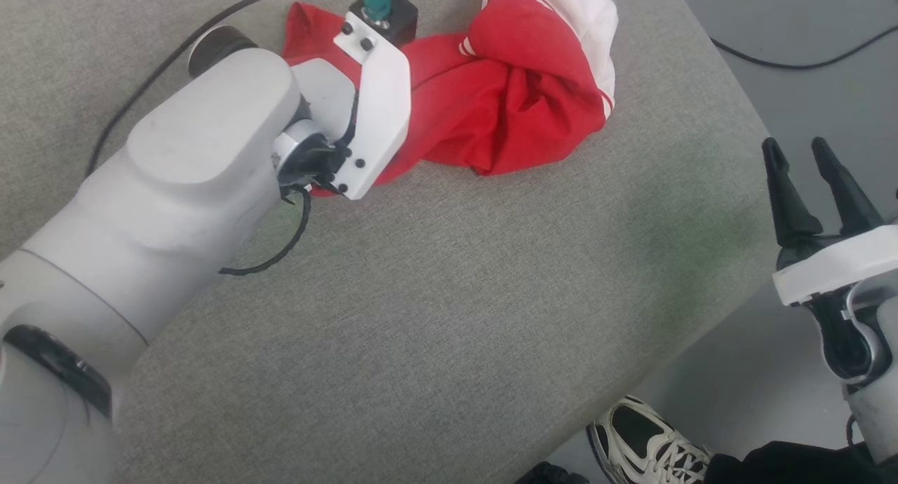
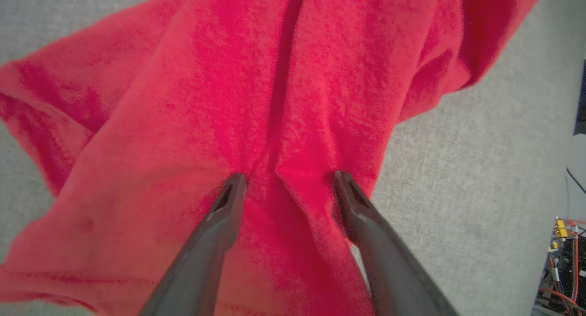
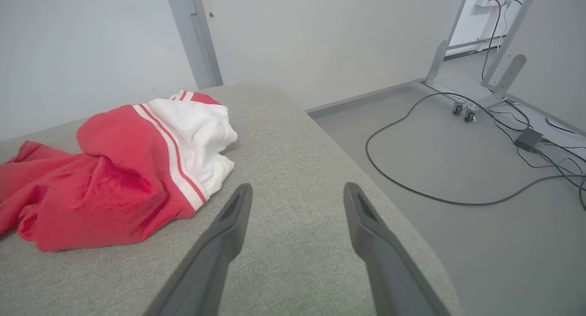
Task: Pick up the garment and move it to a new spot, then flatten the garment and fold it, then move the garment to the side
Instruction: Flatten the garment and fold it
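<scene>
The garment (image 1: pixel 512 98) is a red T-shirt with a white sleeve and striped trim, lying crumpled at the far side of the grey cushioned surface (image 1: pixel 449 316). The left wrist view looks down at a slant on its red cloth (image 2: pixel 256 100); my left gripper (image 2: pixel 287 181) is open, both fingertips pressed onto or just above the fabric with a fold between them. In the head view the left forearm and wrist hide those fingers. My right gripper (image 1: pixel 800 154) hangs open past the surface's right edge, empty. In the right wrist view the garment (image 3: pixel 114 169) lies left of my right gripper (image 3: pixel 297 192).
A black cable (image 1: pixel 140 84) crosses the surface at the far left. A person's white-and-black shoe (image 1: pixel 652 445) stands on the floor near the front right corner. Cables (image 3: pixel 458 187), a power brick and a wheeled metal frame (image 3: pixel 462 100) lie on the floor to the right.
</scene>
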### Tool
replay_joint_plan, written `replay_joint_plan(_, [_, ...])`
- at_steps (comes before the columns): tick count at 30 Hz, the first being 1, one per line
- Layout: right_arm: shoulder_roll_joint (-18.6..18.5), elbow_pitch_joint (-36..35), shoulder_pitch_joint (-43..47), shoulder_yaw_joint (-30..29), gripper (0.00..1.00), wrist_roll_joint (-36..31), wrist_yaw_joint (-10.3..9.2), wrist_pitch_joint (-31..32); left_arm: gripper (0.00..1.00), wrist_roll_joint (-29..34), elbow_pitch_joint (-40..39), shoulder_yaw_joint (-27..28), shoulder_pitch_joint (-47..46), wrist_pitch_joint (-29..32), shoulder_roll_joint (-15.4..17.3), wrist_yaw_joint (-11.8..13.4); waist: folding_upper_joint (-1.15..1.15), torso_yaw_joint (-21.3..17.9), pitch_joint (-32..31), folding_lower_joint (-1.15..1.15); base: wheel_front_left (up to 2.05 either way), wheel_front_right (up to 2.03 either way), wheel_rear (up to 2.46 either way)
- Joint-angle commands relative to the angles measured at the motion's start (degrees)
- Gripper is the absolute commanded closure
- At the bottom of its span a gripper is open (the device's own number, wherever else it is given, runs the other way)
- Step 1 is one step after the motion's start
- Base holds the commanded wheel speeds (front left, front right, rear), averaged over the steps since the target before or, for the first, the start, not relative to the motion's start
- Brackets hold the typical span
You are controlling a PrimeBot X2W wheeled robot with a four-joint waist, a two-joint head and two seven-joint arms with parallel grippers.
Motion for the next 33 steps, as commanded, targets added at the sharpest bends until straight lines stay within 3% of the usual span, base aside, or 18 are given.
replay_joint_plan(1, [0.56,-0.49,-0.21,0.20,0.00,-0.11,0.01,-0.29,0.00,-0.68,0.03,-1.15,0.49,0.89,0.49,0.01,0.00,-0.02,0.21,0.00,0.00,0.00,0.00])
replay_joint_plan(3, [0.65,-1.14,-0.67,0.09,0.00,-0.33,0.01,-0.30,0.00,0.24,-0.37,-2.89,-0.11,-0.52,1.38,0.01,0.00,0.25,0.67,0.00,0.00,0.00,0.00])
replay_joint_plan(5, [0.52,-1.86,-0.79,-0.16,0.00,-0.53,0.01,-0.30,1.00,-0.29,-0.23,-4.09,-0.14,-1.31,1.40,0.01,0.00,0.79,0.92,0.00,0.00,0.00,0.00])
replay_joint_plan(9, [-0.47,-3.11,-0.59,-1.44,0.00,-0.91,0.01,-0.30,1.00,-2.40,-0.53,-5.03,-0.32,-2.50,1.85,0.00,0.00,3.04,0.48,0.00,0.00,0.00,0.00])
replay_joint_plan(12, [-1.40,-4.04,-0.03,-2.23,0.00,-1.45,0.01,-0.29,1.00,-2.82,-2.75,-5.54,-0.62,-2.63,3.96,0.01,0.00,5.63,-0.37,0.00,0.00,0.00,0.00])
replay_joint_plan(16, [-2.93,-4.91,0.79,-2.58,0.00,-2.00,0.01,-0.29,1.00,-3.86,-7.60,-5.98,1.21,-1.22,8.82,0.02,0.00,9.43,-1.89,0.00,0.00,0.00,0.00])
replay_joint_plan(21, [-4.50,-5.81,1.78,-2.52,0.00,-1.86,0.01,-0.29,1.00,-8.13,-16.68,-6.58,7.79,3.22,17.78,0.32,0.00,13.79,-3.40,0.00,0.00,0.00,0.00])
replay_joint_plan(26, [-5.79,-6.59,2.15,-2.46,0.00,-1.46,0.01,-0.03,1.00,-10.86,-31.03,-6.86,13.39,9.45,27.57,6.10,0.00,16.66,-3.54,0.00,0.00,0.00,0.00])
replay_joint_plan(29, [-6.25,-7.34,1.60,-2.27,0.00,-1.34,0.01,0.39,1.00,-9.19,-37.49,-5.53,13.37,7.66,31.41,10.00,0.00,17.46,-3.19,0.00,0.00,0.00,0.00])
replay_joint_plan(30, [-6.39,-7.47,1.49,-2.20,0.00,-1.35,0.01,0.57,0.95,-7.81,-38.70,-5.47,12.95,6.63,32.51,10.56,0.00,17.60,-3.11,0.00,0.00,0.00,0.00])
replay_joint_plan(31, [-6.42,-7.59,1.39,-2.11,0.00,-1.36,0.01,0.69,0.27,-6.31,-39.37,-5.01,12.46,5.22,33.31,11.50,0.00,17.70,-3.06,0.00,0.00,0.00,0.00])
replay_joint_plan(32, [-6.38,-7.65,1.28,-2.04,0.00,-1.35,0.01,0.68,0.09,-5.24,-39.87,-4.45,12.00,4.03,33.78,12.08,0.00,17.76,-3.07,0.00,0.00,0.00,0.00])
replay_joint_plan(33, [-6.35,-7.71,1.24,-2.00,0.00,-1.33,0.01,0.73,0.00,-4.74,-40.48,-3.96,11.45,3.17,34.03,12.49,0.00,17.82,-3.15,0.00,0.00,0.00,0.00])
